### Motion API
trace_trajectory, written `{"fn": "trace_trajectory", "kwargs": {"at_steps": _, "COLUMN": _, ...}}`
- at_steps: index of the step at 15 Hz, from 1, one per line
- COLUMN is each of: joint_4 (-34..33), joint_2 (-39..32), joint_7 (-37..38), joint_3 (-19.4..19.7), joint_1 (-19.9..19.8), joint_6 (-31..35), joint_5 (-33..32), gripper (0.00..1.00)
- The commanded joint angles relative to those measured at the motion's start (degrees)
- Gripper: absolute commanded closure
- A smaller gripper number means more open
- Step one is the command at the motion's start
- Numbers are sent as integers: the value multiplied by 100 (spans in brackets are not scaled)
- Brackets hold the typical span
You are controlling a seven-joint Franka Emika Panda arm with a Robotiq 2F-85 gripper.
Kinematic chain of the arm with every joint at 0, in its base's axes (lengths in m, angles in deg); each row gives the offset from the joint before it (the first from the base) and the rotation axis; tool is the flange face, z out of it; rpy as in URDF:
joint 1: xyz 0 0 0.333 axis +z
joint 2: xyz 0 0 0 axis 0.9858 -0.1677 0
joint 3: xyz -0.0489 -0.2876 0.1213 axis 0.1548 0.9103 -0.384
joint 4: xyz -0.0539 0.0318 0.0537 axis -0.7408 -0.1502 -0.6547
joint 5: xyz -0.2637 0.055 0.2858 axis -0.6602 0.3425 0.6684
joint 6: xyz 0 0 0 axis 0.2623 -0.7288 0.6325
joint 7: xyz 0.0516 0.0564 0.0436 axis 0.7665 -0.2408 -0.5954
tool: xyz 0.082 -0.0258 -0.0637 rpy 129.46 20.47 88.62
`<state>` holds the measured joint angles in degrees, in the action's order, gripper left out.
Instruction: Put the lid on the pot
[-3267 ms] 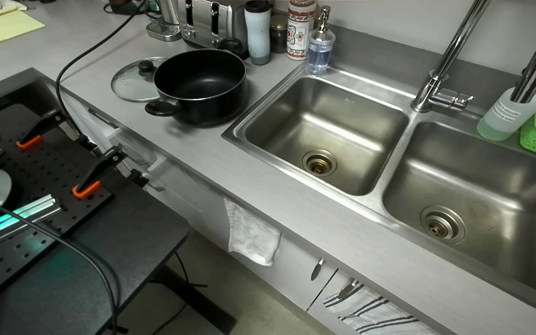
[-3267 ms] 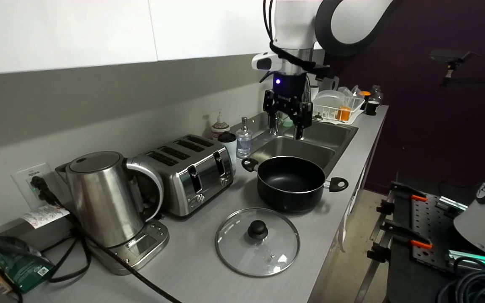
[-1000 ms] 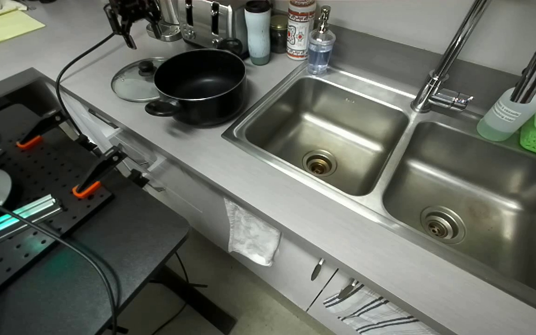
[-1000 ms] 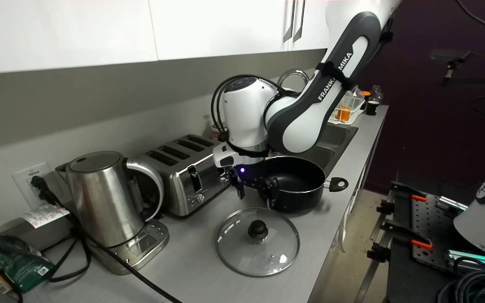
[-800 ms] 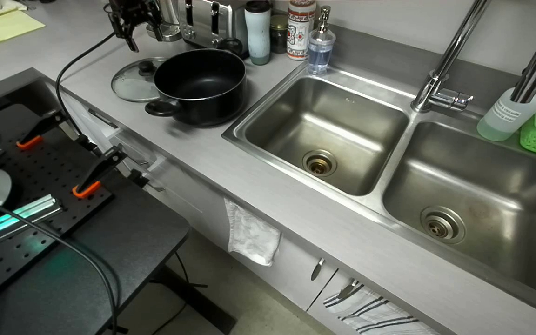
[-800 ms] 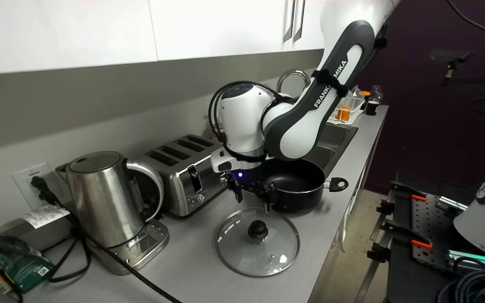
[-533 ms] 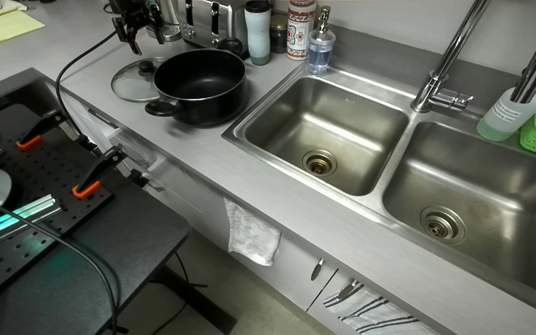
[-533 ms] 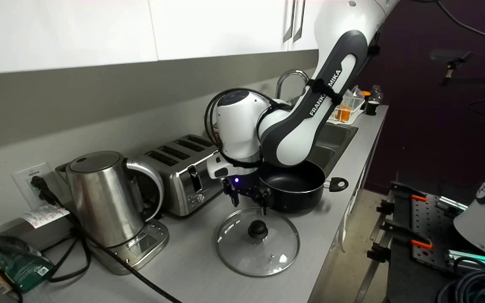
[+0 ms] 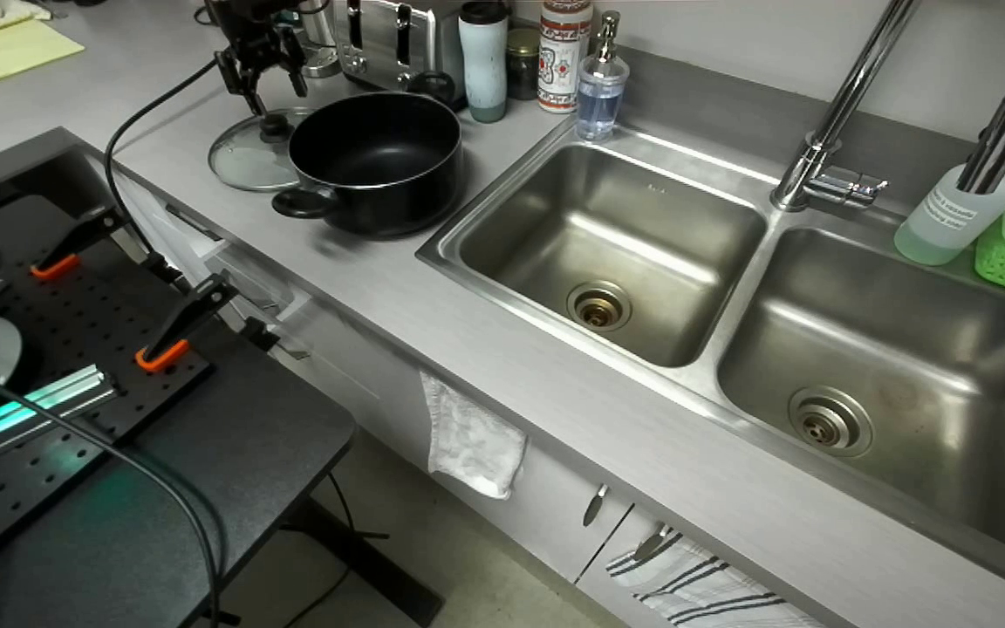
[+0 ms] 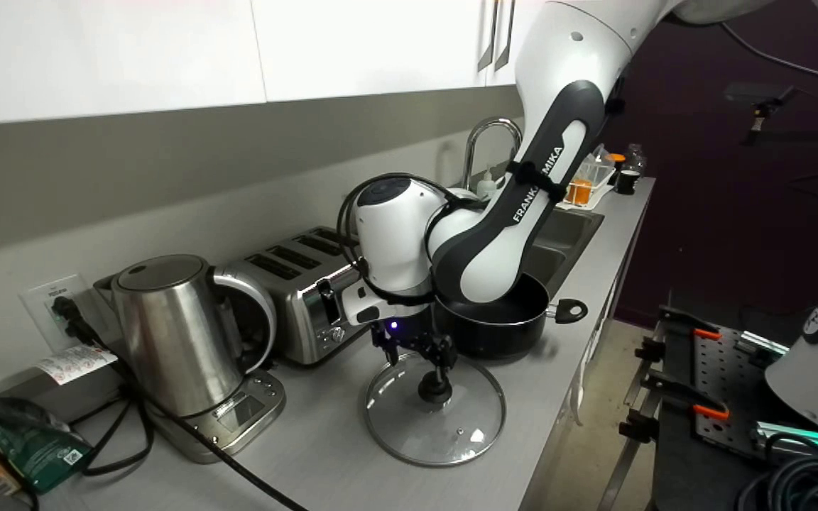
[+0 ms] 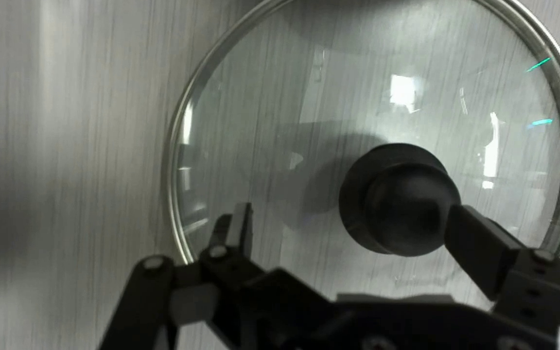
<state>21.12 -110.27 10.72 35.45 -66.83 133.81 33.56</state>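
Note:
The glass lid [image 10: 416, 429] lies flat on the counter, with its dark knob [image 10: 435, 392] upward. It shows in an exterior view [image 9: 236, 160] partly behind the pot, and in the wrist view [image 11: 270, 97]. The black pot [image 10: 498, 341] stands uncovered beside the lid; it also shows in an exterior view [image 9: 398, 205]. My gripper [image 10: 417, 370] is open and points down low over the lid's toaster-side half. In the wrist view the gripper [image 11: 349, 214] has the knob between its fingers, much closer to the right finger; whether they touch cannot be told.
The toaster [image 10: 302, 298] and steel kettle [image 10: 167, 333] stand along the wall side. The kettle's cord [image 10: 224, 461] runs across the counter. The steel sink [image 9: 616, 235] lies beyond the pot. A pot handle [image 9: 306, 202] sticks out toward the counter edge.
The arm came from above the sink side to over the lid. In the last second my gripper has moved down toward the lid's knob, staying open. The lid and pot have not moved.

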Motion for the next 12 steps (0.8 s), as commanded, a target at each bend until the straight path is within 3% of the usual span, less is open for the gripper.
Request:
{"fn": "trace_trajectory", "kwargs": {"at_steps": 1, "joint_4": -99, "joint_2": -136, "joint_7": -72, "joint_3": 12, "joint_1": 26, "joint_6": 17, "joint_5": -129, "gripper": 0}}
{"fn": "trace_trajectory", "kwargs": {"at_steps": 12, "joint_4": 245, "joint_2": 112, "joint_7": -181, "joint_3": -103, "joint_1": -19, "joint_6": -31, "joint_5": -53, "gripper": 0}}
